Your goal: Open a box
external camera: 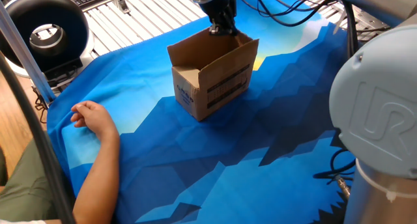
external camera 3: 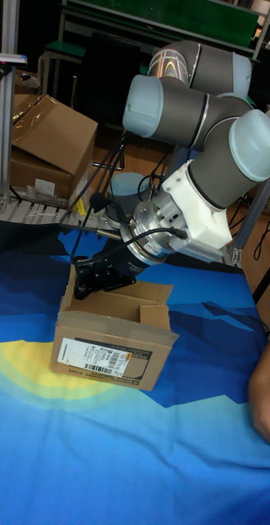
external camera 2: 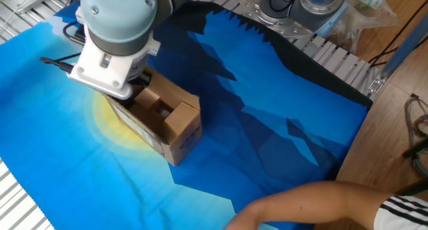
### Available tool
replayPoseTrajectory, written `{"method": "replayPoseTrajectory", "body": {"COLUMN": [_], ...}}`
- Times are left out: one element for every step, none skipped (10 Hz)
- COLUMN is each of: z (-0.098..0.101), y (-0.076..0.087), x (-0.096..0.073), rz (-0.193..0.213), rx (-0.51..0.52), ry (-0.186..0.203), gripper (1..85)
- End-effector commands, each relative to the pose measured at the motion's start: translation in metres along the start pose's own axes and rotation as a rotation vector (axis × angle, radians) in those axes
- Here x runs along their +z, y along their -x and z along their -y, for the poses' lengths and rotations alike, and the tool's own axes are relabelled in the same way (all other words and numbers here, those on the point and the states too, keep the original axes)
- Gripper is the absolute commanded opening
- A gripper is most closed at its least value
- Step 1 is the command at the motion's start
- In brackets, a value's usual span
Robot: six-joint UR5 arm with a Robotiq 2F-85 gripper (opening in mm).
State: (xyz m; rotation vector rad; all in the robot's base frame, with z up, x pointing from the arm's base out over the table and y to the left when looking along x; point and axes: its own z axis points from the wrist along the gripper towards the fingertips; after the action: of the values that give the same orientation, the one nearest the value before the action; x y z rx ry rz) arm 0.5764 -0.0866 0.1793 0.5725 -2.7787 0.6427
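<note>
Cardboard carton (external camera: 212, 74) w/ flaps mostly up; pincer (external camera: 221, 28) at far flap rim, grip state can't tell. Step: folding back last flap. Next: push it outward.

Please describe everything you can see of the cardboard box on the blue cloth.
The box is a small brown corrugated carton with dark print and a white barcode label on its sides. It stands upright on the blue cloth, top open, with its long flaps raised and its short end flaps folded inward. The gripper is at its far rim, at the far flap; whether it grips is unclear. Its inside is mostly hidden.
</note>
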Motion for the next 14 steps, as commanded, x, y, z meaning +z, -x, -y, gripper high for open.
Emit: {"method": "replayPoseTrajectory", "body": {"z": [0.006,0.007,0.009,0.013,0.015,0.017,0.017,0.01,0.004,-0.002,-0.004,-0.008,-0.009,-0.008], "y": [-0.006,-0.006,-0.006,-0.007,-0.006,-0.004,-0.001,0.006,0.014,0.02,0.024,0.028,0.028,0.025], "x": [0.004,0.011,0.019,0.027,0.035,0.042,0.048,0.054,0.058,0.059,0.058,0.058,0.055,0.051], "rz": [0.004,0.019,0.034,0.047,0.064,0.083,0.105,0.142,0.181,0.21,0.229,0.246,0.249,0.229], "rx": [-0.019,-0.032,-0.048,-0.06,-0.069,-0.078,-0.085,-0.087,-0.087,-0.083,-0.083,-0.077,-0.073,-0.072], "ry": [0.003,0.01,0.01,0.007,0.005,0.0,0.005,0.034,0.056,0.08,0.087,0.101,0.109,0.102], "gripper": [1.3,1.3,1.3,1.3,1.3,1.3,1.3,1.3,1.3,1.3,1.3,1.3,1.3,1.3]}}
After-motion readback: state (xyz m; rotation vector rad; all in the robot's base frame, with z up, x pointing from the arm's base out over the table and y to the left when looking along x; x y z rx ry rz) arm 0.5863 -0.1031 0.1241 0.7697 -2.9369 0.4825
